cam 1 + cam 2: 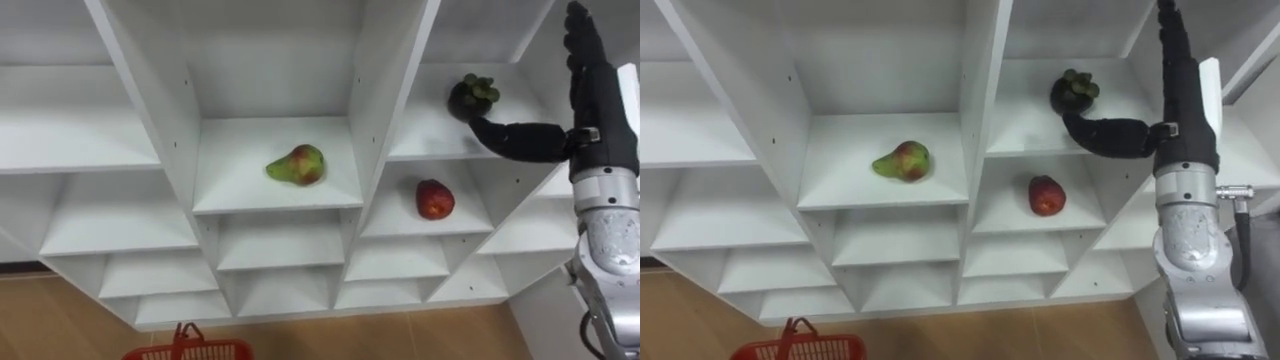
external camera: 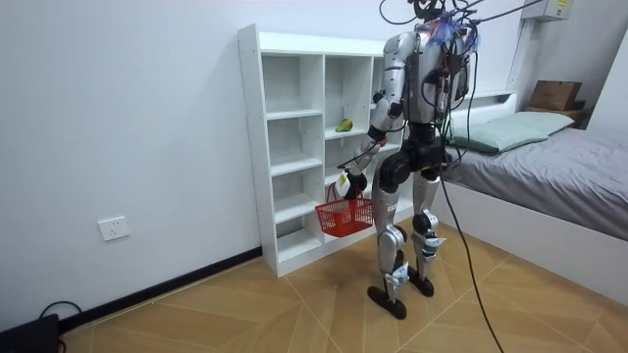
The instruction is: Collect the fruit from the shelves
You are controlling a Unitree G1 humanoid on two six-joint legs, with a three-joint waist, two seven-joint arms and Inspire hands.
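1. I'm looking into a bedroom in a home: a bed [image 2: 559,176] with a grey cover and a pale pillow [image 2: 510,129] takes up the right of the room view.
2. A white closet [image 2: 285,147] of open shelves stands against the plain wall at centre.
3. A wood-pattern floor [image 2: 245,304] runs along the bottom, with a wall socket [image 2: 114,228] at lower left.
4. A cardboard box [image 2: 555,94] sits on the ledge behind the bed, upper right.
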